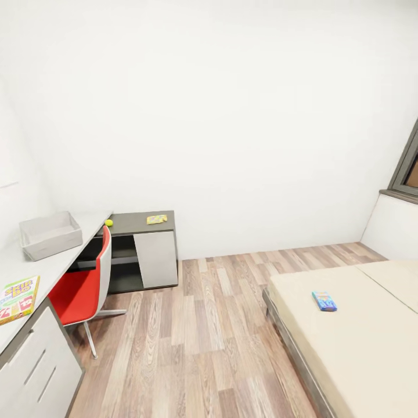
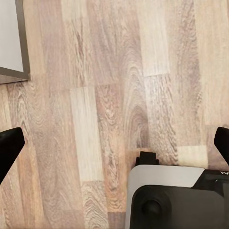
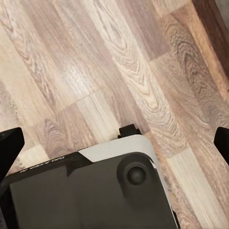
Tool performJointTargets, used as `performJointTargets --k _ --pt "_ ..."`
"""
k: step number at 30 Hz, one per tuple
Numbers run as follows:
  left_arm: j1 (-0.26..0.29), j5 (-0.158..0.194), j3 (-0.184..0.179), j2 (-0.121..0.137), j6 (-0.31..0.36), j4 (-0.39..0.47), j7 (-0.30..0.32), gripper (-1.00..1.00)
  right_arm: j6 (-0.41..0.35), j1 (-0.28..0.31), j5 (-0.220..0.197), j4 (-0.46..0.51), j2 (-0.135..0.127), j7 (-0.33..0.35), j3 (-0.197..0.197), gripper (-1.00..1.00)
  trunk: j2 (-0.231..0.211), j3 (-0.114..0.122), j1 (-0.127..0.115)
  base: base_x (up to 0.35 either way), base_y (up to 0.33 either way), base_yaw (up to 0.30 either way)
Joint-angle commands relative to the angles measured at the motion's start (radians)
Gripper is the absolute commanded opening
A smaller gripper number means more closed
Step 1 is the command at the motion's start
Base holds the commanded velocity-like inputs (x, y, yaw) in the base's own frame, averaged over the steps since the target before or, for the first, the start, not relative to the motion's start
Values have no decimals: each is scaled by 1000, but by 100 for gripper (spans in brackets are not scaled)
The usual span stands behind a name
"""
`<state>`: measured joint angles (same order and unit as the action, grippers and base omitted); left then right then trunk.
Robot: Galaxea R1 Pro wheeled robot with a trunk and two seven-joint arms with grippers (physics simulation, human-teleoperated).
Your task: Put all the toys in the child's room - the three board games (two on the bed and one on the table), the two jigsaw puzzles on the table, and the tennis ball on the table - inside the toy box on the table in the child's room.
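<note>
- Nearest in the head view, at the near left, the green-purple board game (image 1: 17,298) lies flat on the pale top of the table (image 1: 55,264), close to its near edge, above white drawer fronts.
- The left gripper (image 2: 114,148) points down at the wood floor (image 2: 105,95); its two dark fingertips (image 2: 9,148) sit at opposite edges of the wrist view, spread wide, with nothing between them but bare planks.
- The right gripper (image 3: 114,145) is also spread wide and empty, its fingertips (image 3: 9,148) at both edges of its view, hanging over the floor and the robot's dark and grey base (image 3: 95,191).
- A grey-framed corner of furniture (image 2: 12,40) shows in the left wrist view; I cannot tell which piece it is.
- The grey toy box (image 1: 51,234) stands farther along the pale table top, against the left wall, well apart from the near board game.
- The tennis ball (image 1: 108,222) rests at the left end of the lower dark section, just beside the pale top.
- A jigsaw puzzle (image 1: 157,219) lies flat on that dark section, near its far right part.
- A red and white chair (image 1: 87,284) is tucked against the table, its legs on the floor.
- On the right, a small blue board game (image 1: 324,301) lies on the beige bed (image 1: 360,342), near the bed's left edge.
- Open wood floor runs between table and bed up to the far white wall; a dark window frame (image 1: 406,171) shows at the right edge.
</note>
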<state>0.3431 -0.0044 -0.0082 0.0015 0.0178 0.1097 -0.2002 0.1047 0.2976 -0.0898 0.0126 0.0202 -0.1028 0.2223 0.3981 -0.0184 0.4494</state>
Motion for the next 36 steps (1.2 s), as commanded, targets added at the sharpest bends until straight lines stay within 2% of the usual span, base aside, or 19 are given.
performJointTargets --k 1,13,36 --pt "0 0 -1 0 2 1 -2 100 4 1 -10 0 1 -1 0 100 2 -2 1 0 0 0" --pt "0 -2 -1 0 1 1 -2 100 0 1 -15 0 4 -2 1 100 2 -15 1 0 0 -39" --pt "0 -1 -2 0 2 1 0 100 1 1 -5 0 6 -2 -3 100 2 -45 1 0 0 -130"
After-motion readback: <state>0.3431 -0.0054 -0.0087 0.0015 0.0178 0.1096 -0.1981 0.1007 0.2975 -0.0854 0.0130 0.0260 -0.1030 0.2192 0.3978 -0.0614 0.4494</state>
